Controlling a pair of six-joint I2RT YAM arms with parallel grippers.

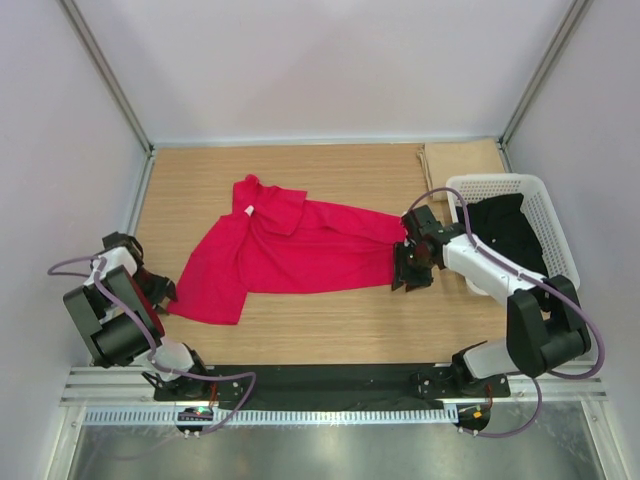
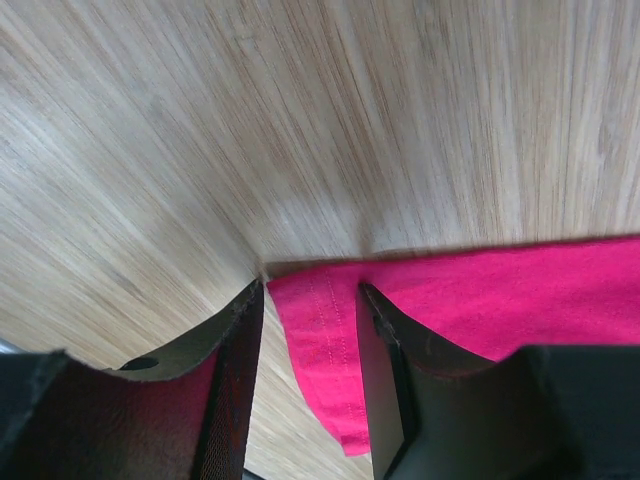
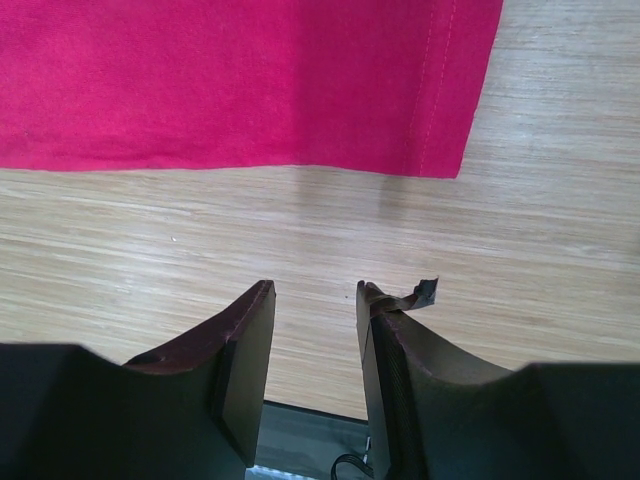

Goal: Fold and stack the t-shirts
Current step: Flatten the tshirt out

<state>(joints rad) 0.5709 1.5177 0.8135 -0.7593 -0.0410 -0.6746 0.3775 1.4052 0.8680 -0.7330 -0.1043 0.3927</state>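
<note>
Both arms reach low, one at each end of the red t-shirt (image 1: pixel 290 250).
Left end effector (image 2: pixel 310 300) straddles a hem corner, jaws apart; right end effector (image 3: pixel 315 292) gapes over bare surface (image 1: pixel 330 330), white basket (image 1: pixel 545 210) just to its right.

The top camera looks steeply down from high above the whole crimson red cloth t-shirt (image 1: pixel 290 250). The left wrist camera faces down close over one hemmed corner, the right close beside another; all share it.
</note>
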